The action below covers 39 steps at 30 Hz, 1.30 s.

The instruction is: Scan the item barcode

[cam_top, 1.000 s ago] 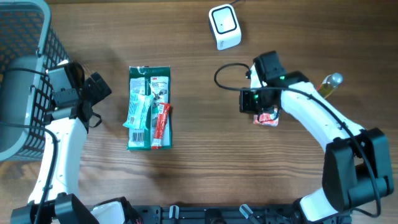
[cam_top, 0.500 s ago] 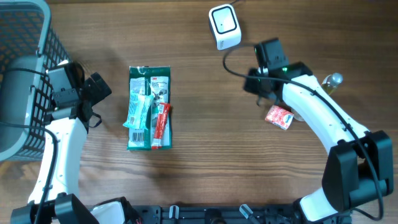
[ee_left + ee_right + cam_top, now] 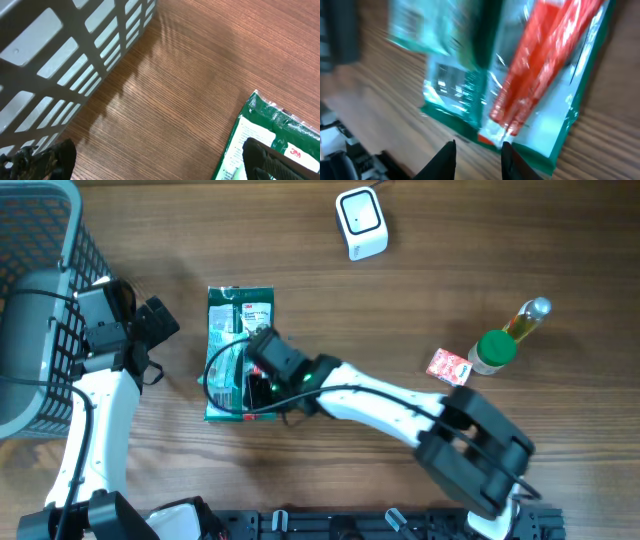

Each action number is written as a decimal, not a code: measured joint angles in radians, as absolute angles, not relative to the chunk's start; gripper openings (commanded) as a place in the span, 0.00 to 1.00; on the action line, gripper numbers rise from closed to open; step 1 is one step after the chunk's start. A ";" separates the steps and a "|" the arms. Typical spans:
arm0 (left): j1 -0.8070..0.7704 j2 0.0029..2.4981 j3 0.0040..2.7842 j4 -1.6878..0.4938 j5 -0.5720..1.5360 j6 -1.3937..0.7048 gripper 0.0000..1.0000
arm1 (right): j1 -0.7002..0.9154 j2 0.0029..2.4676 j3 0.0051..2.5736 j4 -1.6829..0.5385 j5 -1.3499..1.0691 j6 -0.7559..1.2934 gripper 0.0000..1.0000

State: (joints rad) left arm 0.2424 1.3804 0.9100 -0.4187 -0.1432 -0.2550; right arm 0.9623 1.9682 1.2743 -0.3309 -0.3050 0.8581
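Note:
A green packet [image 3: 238, 315] lies flat on the table, with a red tube [image 3: 545, 65] and a teal tube [image 3: 435, 30] on top of it. My right gripper [image 3: 255, 392] hangs over the packet's near end. In the right wrist view, which is blurred, the right gripper [image 3: 477, 162] stands a little open with nothing between its fingers. The white barcode scanner [image 3: 360, 222] sits at the far edge. My left gripper [image 3: 155, 320] stays wide open left of the packet [image 3: 280, 130], and the wrist view shows the left gripper [image 3: 160, 165] over bare wood.
A grey wire basket [image 3: 40, 290] stands at the far left, close to the left arm. A small red packet [image 3: 448, 366], a green-capped bottle [image 3: 492, 350] and a thin yellow bottle [image 3: 530, 315] sit at the right.
My right gripper pushed the small red packet towards the bottles, then swung left across the table to the green packet. The left arm has not moved.

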 measured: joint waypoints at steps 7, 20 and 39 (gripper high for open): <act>0.242 1.380 0.910 -0.419 -0.143 -0.255 1.00 | 1.005 2.050 1.274 -0.319 -0.294 0.904 0.06; 0.242 1.380 0.910 -0.419 -0.143 -0.255 1.00 | 0.914 2.023 1.280 -0.603 -0.337 0.409 0.04; 0.242 1.380 0.910 -0.418 -0.143 -0.255 1.00 | 0.761 1.911 1.227 -0.836 0.027 0.139 0.42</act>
State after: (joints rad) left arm 0.2424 1.3804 0.9100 -0.4183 -0.1432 -0.2550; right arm 0.7609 1.9110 1.2270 -0.8364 0.0273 0.1387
